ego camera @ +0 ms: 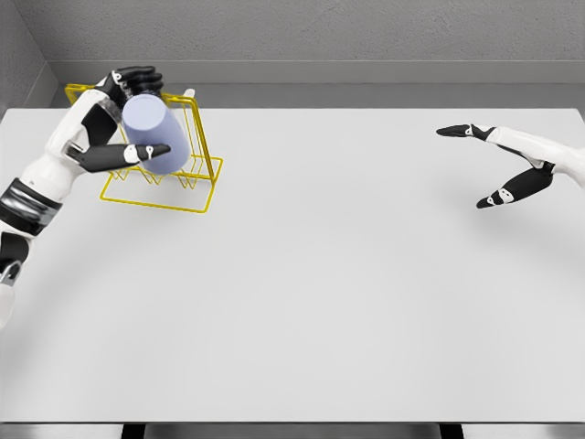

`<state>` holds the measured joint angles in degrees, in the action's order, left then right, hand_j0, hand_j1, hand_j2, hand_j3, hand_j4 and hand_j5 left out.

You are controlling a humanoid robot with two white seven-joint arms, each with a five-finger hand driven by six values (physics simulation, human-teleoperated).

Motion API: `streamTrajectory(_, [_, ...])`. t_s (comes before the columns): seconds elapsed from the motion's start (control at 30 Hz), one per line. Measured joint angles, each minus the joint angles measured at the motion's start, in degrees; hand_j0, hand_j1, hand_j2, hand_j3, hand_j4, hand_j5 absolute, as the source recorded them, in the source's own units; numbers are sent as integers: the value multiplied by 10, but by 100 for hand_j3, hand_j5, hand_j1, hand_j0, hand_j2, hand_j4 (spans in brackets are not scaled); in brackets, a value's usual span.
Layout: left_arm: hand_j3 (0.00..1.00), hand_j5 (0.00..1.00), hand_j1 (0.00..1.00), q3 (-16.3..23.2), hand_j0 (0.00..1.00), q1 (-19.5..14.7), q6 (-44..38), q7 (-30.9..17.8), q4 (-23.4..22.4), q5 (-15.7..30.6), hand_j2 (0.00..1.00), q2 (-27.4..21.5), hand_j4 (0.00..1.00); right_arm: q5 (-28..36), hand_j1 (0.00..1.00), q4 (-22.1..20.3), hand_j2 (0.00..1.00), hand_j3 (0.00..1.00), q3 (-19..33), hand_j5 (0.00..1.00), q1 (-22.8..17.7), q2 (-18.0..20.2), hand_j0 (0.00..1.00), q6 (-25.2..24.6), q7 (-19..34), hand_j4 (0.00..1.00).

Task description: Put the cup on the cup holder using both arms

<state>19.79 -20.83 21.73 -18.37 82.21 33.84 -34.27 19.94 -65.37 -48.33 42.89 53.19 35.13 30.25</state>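
The left arm (pixel 37 183) enters at the lower left, and its hand (pixel 123 119) has fingers clamped around the pale blue cup (pixel 154 134) in the upper left, holding it tilted over the yellow wire cup holder (pixel 196 187), likely for seating on a prong. The right hand (pixel 507 165), fingers spread and empty, hovers at the right edge over the white table (pixel 320 302).

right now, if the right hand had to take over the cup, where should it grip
Probably the cup wall on its free right side, coming in from the right over the table: the left hand already wraps the left side, thumb across the front, fingers behind, above the yellow cup holder.
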Motion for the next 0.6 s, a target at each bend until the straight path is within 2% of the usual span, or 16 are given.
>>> streamTrajectory(0.23, [100,100,100,0,100,2,2,-1,2,0,100,0,100,0,100,-1,100,100,0,100,0,-1,100,0,0,100])
streamTrajectory(0.4, [100,100,100,-4,100,19,40,-24,29,6,100,-13,100,0,100,-1,100,100,0,100,0,-2,100,0,0,100])
streamTrajectory(0.6, [100,100,100,-6,100,93,111,-39,53,10,100,-81,100,0,100,0,100,100,0,100,0,-1,100,0,0,100])
